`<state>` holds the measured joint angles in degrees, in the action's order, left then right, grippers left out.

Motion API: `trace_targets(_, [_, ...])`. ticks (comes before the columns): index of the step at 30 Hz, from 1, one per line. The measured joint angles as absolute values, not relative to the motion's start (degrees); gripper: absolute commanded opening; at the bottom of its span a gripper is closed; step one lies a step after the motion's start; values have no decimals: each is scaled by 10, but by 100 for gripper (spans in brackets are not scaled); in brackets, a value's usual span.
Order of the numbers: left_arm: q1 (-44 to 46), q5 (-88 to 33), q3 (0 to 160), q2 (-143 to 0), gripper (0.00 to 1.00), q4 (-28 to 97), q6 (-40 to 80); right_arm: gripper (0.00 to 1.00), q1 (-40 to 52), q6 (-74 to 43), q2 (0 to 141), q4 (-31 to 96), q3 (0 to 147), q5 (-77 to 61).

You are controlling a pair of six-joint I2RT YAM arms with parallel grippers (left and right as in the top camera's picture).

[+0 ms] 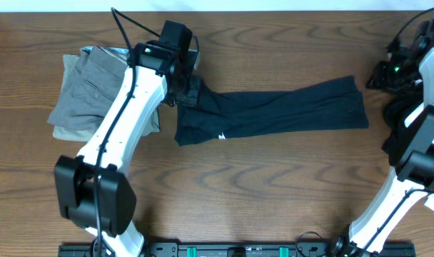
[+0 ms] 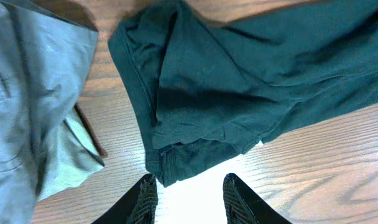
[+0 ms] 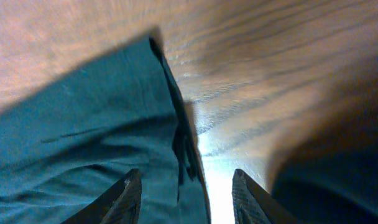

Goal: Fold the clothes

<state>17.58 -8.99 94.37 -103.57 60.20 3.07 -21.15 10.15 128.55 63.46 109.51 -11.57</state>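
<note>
glossy brown wood-grain table [image 1: 274,185]

Black trousers [image 1: 274,107] — grey pile [image 1: 88,89] (wood-grain table [image 1: 274,185])

The folded trousers [image 1: 85,89] lie near the table's [image 1: 274,193] far left corner. The long trousers [image 1: 274,114] stretch rightward just beside them.

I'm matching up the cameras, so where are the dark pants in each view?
Overhead: dark pants stretched across the center.
Left wrist: filling the upper middle and right.
Right wrist: covering the left half.
Shared landmark: the wooden table beneath them.
</note>
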Motion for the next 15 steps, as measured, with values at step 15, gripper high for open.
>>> trace_targets(15, [176, -88, 944, -863, 50, 602, 32, 43, -213, 199, 1361, 693, 1091, -192])
